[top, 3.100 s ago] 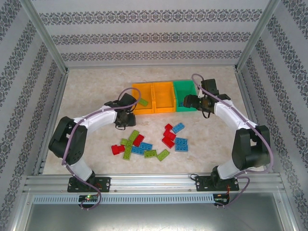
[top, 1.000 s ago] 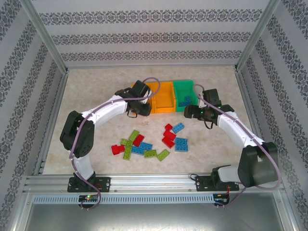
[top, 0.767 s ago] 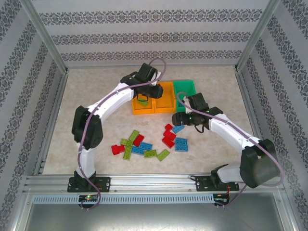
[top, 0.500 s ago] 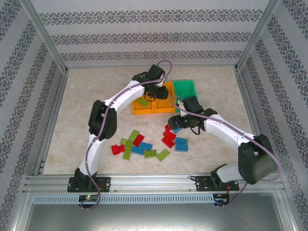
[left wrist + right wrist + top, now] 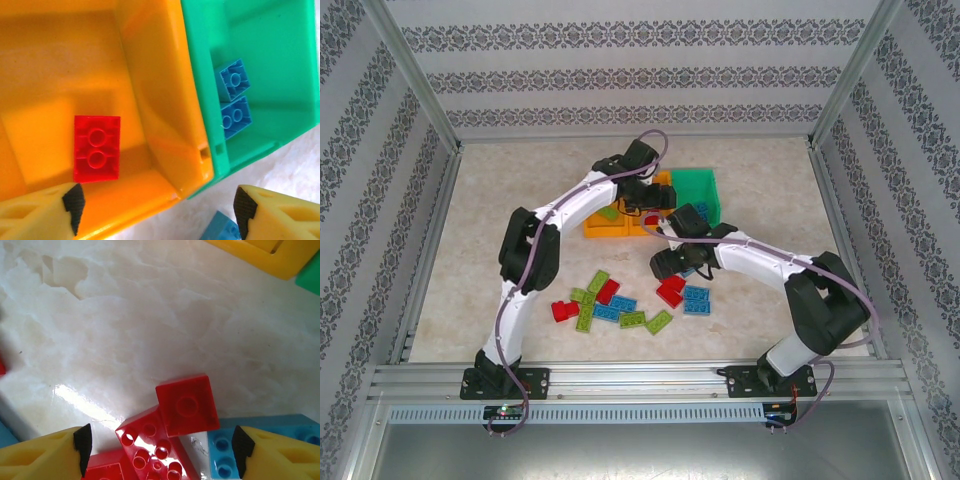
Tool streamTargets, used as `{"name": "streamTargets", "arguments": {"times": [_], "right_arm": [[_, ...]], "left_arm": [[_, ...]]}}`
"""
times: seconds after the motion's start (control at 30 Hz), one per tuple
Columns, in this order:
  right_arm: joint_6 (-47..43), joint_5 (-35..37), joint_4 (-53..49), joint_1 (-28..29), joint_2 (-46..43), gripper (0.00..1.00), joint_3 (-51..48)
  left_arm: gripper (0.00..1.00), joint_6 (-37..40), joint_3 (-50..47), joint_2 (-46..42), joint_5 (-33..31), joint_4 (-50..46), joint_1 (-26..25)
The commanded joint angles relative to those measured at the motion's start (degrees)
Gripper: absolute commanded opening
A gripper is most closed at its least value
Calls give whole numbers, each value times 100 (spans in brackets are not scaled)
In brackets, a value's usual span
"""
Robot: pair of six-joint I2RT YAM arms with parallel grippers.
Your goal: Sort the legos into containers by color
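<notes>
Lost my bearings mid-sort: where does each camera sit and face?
Top external: above, behind the arms, looking down on the table; both arms show.
Left wrist: looks down into orange bin and green bin; open left gripper shows.
Right wrist: low over loose red legos; open right gripper shows.
Top and left wrist share the green bin.

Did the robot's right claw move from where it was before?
Yes. The right gripper left the green bin and came leftward and nearer, over the red legos in the pile.
</notes>
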Motion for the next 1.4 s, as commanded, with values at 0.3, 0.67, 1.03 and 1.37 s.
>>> {"name": "streamTargets", "arguments": {"times": [0.3,0.67,1.03,1.37], "right_arm": [[-361,330,-273,65,756,68,480],[-488,454,-385,72,1089,51,739],[-231,224,-284,-84,527,29,922],[388,-660,206,-717,538,28,1685]], "left_arm": [[100,-478,-1615,-1701,-120,689,288],[100,-588,-3023,-2671,-303,941,561],[100,-613,-4105,-3634,-796,590,807],[100,-822,-5358,-4969,-1383,-252,890]]}}
